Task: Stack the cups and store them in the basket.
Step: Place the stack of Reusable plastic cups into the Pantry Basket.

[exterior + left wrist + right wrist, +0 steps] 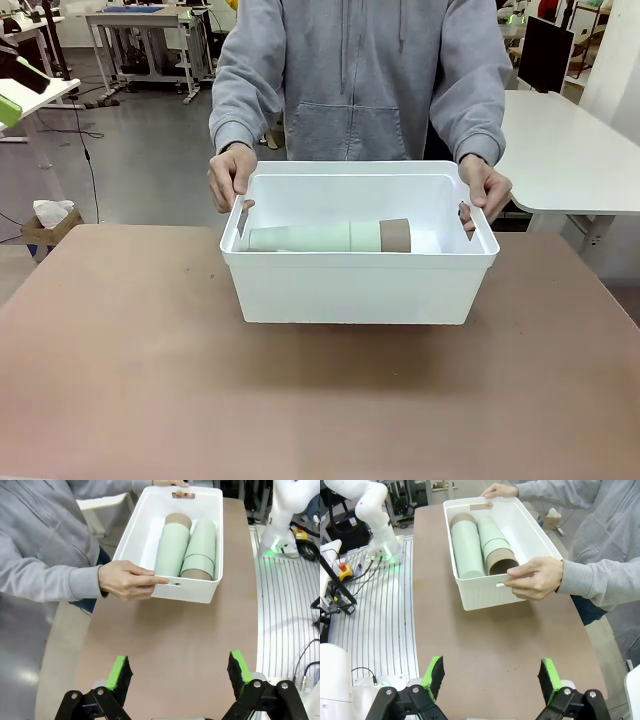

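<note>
Lying on their sides, 2 stacks of cups [186, 547] are resting inside the basket [142, 520], well ahead of the left hand [181, 676] and right hand [490, 677], both spread wide over bare desk [170, 630]. A person's hands [536, 578] are gripping the basket's handle slots.

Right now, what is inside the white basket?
Two stacks of cups lie on their sides, side by side in the basket, mint green with tan-brown ends. How many cups each stack nests is hidden.
</note>
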